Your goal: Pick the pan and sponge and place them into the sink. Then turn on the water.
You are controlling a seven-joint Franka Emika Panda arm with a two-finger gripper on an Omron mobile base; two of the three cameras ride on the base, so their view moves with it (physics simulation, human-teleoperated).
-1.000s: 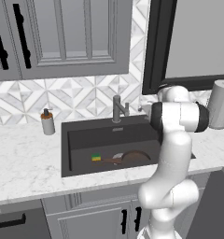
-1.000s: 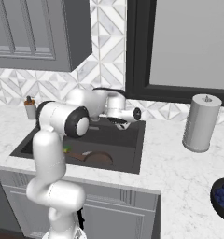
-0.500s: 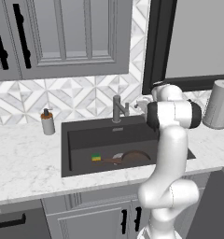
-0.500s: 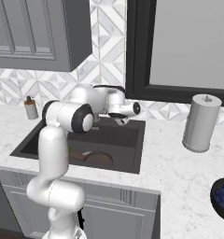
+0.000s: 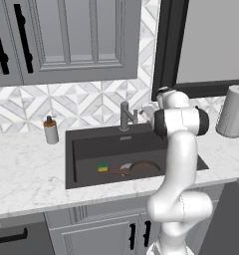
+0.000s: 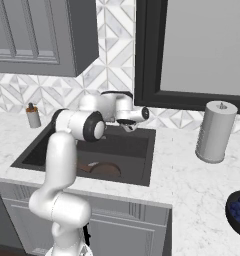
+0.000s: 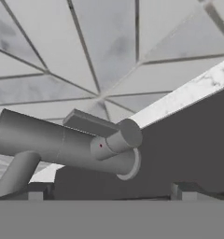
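**Pincer at the faucet, pan and sponge in the sink**

The pincer [image 6: 132, 127] hangs over the back of the sink [image 5: 81, 149], just beside the grey faucet [image 7: 81, 144]. Its jaws stand wide apart, holding nothing. Below and well apart, the pan [image 5: 141, 167] and the sponge [image 5: 102, 169] lie on the basin floor, near each other.

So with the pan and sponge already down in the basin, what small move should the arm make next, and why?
Probably ease the hand forward until the open fingers reach the faucet's handle. The pan and sponge already lie in the sink, no water runs, and the hand view shows the faucet close ahead with nothing between the fingers.
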